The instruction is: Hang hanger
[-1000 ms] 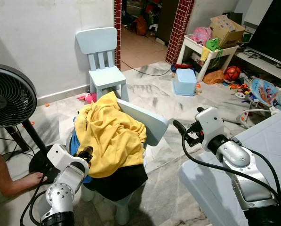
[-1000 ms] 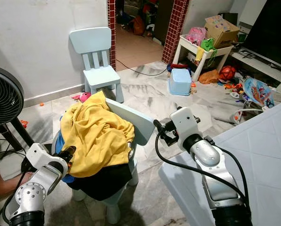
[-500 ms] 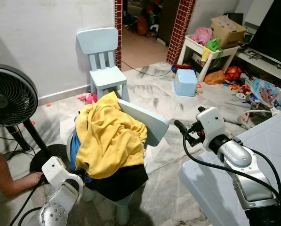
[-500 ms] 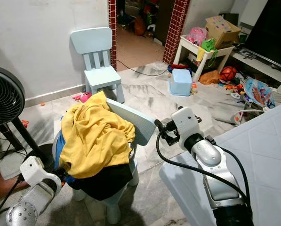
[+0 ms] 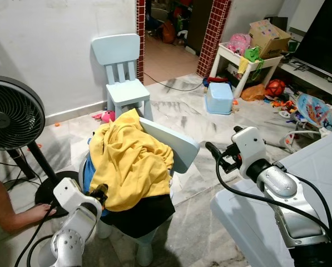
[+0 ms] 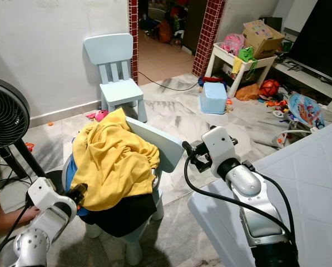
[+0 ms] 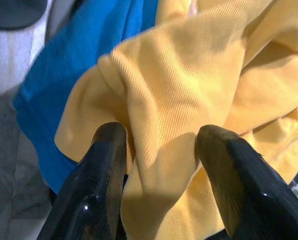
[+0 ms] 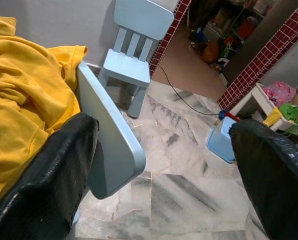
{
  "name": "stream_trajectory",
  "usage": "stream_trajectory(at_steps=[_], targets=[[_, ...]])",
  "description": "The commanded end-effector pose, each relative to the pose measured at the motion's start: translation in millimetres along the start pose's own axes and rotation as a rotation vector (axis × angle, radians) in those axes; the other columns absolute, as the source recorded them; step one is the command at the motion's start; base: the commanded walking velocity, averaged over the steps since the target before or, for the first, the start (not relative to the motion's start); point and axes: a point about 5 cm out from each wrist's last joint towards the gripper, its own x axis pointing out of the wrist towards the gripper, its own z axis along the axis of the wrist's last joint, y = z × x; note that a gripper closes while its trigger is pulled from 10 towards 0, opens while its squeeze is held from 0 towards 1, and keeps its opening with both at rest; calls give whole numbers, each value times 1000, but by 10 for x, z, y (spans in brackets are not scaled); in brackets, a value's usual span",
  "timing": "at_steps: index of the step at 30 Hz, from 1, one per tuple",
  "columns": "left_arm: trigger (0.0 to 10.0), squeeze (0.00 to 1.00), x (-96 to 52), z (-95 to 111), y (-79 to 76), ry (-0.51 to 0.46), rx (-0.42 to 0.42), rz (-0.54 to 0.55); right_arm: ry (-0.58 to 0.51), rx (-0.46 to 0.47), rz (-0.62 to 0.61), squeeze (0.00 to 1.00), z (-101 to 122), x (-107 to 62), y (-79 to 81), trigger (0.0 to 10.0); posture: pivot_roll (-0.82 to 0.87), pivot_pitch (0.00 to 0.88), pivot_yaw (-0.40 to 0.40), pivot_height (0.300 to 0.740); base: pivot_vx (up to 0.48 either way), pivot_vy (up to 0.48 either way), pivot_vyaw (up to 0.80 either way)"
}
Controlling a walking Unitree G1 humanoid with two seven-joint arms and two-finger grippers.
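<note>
A yellow garment (image 5: 129, 158) lies heaped over a small light-blue chair (image 5: 177, 144), with blue cloth (image 7: 89, 60) and a black garment (image 5: 143, 214) under it. My left gripper (image 5: 102, 192) is low at the heap's left side. In the left wrist view its fingers (image 7: 109, 150) are open around a fold of the yellow garment's hem. My right gripper (image 5: 213, 150) hovers to the right of the chair's backrest, open, nothing between its fingers (image 8: 54, 170). I see no hanger.
A standing fan (image 5: 10, 119) and a person's foot (image 5: 21, 214) on the floor are at the left. A second blue chair (image 5: 121, 67) stands by the wall. A white mattress (image 5: 316, 167) lies under my right arm. A blue bin (image 5: 218, 97), shelf (image 5: 249, 61) and toys are behind.
My left arm dropped low half a second ago and has come back up to the yellow garment's hem. The right arm has barely moved.
</note>
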Motion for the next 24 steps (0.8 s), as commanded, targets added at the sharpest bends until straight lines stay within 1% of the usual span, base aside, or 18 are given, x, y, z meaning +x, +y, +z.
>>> stream_trajectory(at_steps=[1, 2, 3, 4, 5, 7, 9, 11, 12, 13, 14, 18, 20, 21, 24], targets=[[10000, 0, 36, -74, -46, 27, -10, -14, -1, -10, -10, 0, 12, -16, -51, 10000, -167, 0, -81, 740, 0, 0, 0], [10000, 0, 80, -106, -50, 57, -3, -17, -4, -11, -7, 0, 22, -6, -44, 10000, -169, 0, -82, 740, 0, 0, 0], [10000, 0, 80, -106, -50, 57, -3, -17, -4, -11, -7, 0, 22, -6, -44, 10000, -169, 0, -82, 740, 0, 0, 0], [10000, 0, 111, -164, -40, 89, -26, -9, -7, -14, -5, 0, 33, 0, -42, 10000, -170, 0, -81, 740, 0, 0, 0], [10000, 0, 118, -182, -33, 97, -37, -3, -8, -15, -4, 0, 36, 2, -43, 10000, -170, 0, -81, 740, 0, 0, 0], [10000, 0, 123, -192, -30, 100, -52, -7, -8, -17, -6, 0, 40, 0, -54, 10000, -178, 0, -79, 740, 0, 0, 0], [10000, 0, 127, -190, -15, 101, -84, -11, -6, -19, -12, 0, 36, -12, -80, 10000, -176, 0, -80, 740, 0, 0, 0], [10000, 0, 131, -189, -16, 102, -90, -17, -5, -20, -14, 0, 31, -18, -85, 10000, -176, 0, -80, 740, 0, 0, 0], [9490, 0, 138, -188, -19, 104, -88, -24, -3, -20, -14, 0, 25, -21, -82, 10000, -176, 0, -80, 740, 0, 0, 0], [3294, 0, 150, -182, -21, 103, -88, -26, -3, -20, -13, 0, 24, -21, -78, 10000, -176, 0, -80, 740, 0, 0, 0], [0, 0, 158, -174, -22, 101, -88, -28, -3, -20, -13, 0, 26, -21, -72, 10000, -180, 0, -79, 740, 0, 0, 0], [0, 0, 181, -132, -53, 85, -61, -38, -4, -17, -12, 0, 28, -21, -60, 10000, -180, 0, -78, 740, 0, 0, 0], [0, 0, 183, -127, -59, 83, -61, -39, -4, -17, -12, 0, 28, -22, -59, 10000, -180, 0, -78, 740, 0, 0, 0], [0, 0, 192, -96, -74, 62, -46, -33, -2, -17, -12, 0, 25, -23, -59, 10000, -180, 0, -79, 740, 0, 0, 0], [0, 0, 214, -53, -103, 42, -40, -35, -1, -16, -14, 0, 24, -25, -60, 10000, -180, 0, -79, 740, 0, 0, 0]])
